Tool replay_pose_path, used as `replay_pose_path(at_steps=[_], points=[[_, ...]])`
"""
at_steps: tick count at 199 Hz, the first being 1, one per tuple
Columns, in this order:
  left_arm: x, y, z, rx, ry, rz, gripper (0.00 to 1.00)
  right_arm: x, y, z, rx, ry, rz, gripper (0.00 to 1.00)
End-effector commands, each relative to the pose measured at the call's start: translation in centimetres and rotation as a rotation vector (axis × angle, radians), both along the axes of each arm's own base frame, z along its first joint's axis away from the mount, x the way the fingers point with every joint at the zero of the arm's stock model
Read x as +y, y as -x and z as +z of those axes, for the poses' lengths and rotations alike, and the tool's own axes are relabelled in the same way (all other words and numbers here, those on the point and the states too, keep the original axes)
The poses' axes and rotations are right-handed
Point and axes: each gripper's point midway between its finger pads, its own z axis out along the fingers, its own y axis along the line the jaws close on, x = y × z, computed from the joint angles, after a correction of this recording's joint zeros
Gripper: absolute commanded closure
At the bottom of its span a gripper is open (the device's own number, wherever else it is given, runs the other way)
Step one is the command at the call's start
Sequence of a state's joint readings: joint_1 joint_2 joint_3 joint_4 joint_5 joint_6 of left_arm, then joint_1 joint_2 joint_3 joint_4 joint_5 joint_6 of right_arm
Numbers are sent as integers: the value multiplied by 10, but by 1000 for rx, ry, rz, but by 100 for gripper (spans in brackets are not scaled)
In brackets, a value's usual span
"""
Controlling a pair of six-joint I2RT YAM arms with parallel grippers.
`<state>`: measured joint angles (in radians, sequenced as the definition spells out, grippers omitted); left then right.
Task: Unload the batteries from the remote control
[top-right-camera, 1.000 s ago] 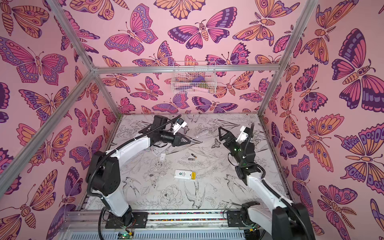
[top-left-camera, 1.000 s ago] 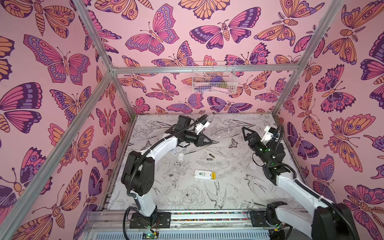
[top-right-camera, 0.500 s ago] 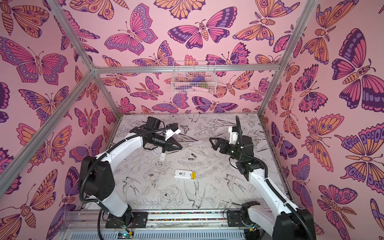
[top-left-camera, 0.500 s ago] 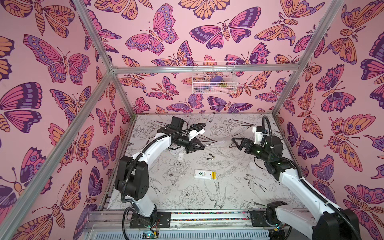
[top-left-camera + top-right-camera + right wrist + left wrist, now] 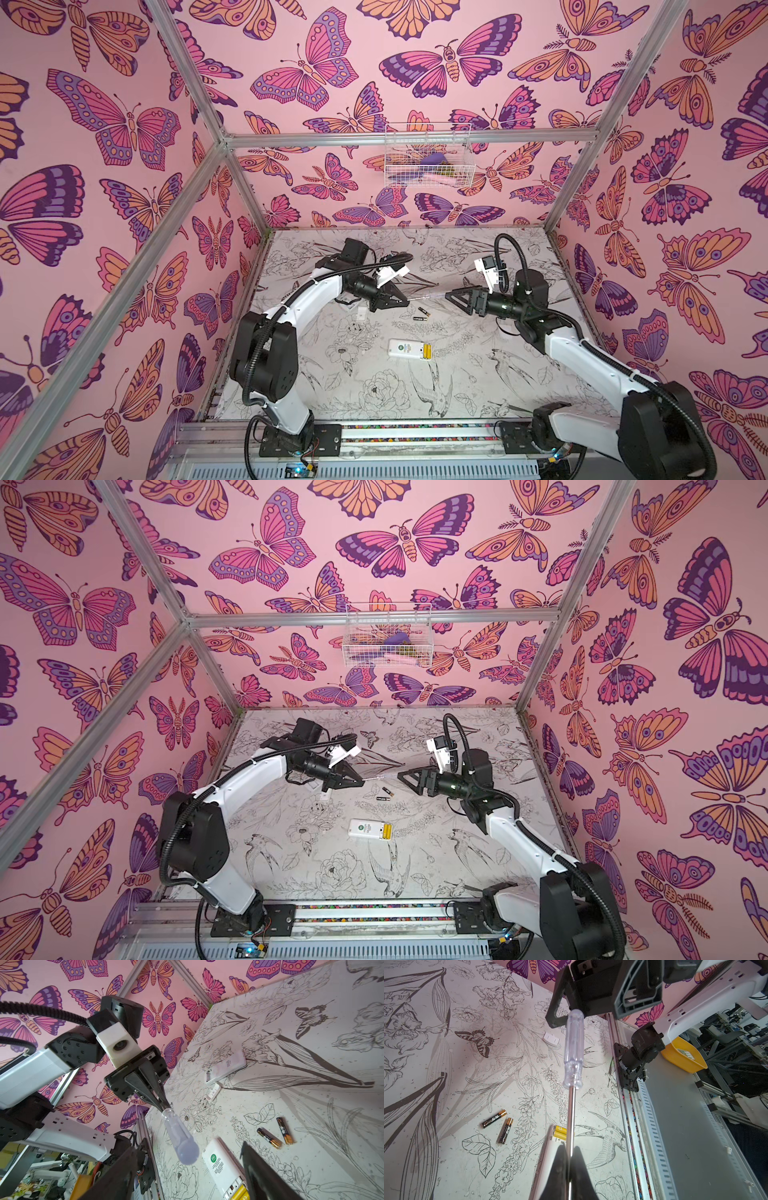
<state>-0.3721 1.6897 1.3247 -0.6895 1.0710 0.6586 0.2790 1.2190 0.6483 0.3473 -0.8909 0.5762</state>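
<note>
The white remote control (image 5: pixel 405 347) (image 5: pixel 365 828) lies on the mat with its compartment open and two yellow batteries (image 5: pixel 427 351) (image 5: pixel 239 1193) in it. Two black batteries (image 5: pixel 420 314) (image 5: pixel 494 1119) lie loose on the mat behind it. My left gripper (image 5: pixel 407 301) (image 5: pixel 569 1148) is shut on the metal shaft of a clear-handled screwdriver (image 5: pixel 430 296) (image 5: pixel 573 1049), held level above the mat. My right gripper (image 5: pixel 449 295) (image 5: pixel 188 1147) faces it, open, with the handle's end between its spread fingers and touching neither.
A second white remote (image 5: pixel 226 1068) and a small white cover (image 5: pixel 213 1093) lie on the mat near the left arm. Another small white piece (image 5: pixel 550 1039) lies beyond the handle. A wire basket (image 5: pixel 428 156) hangs on the back wall.
My right gripper has swung down and left to meet the screwdriver's handle, its jaws narrowing a little. My left gripper has lowered the screwdriver and turned it toward the right gripper.
</note>
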Motion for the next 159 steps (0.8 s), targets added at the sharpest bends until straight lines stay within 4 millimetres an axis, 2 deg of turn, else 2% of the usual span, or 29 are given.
replay_pose_path(at_steps=[1,31,74,104,159], points=[[0,14,11,-9,45,-42,100,14,6,20,-77,-45,99,27],[0,17,10,-23,39,-59,100,25,10,17,-71,-56,150,33],[-2,20,11,-24,44,-74,100,38,12,20,-63,-100,198,47],[-5,22,10,-34,35,-85,100,46,12,15,-44,-97,226,58],[-7,21,10,-34,30,-87,100,61,15,9,-34,-108,270,60]])
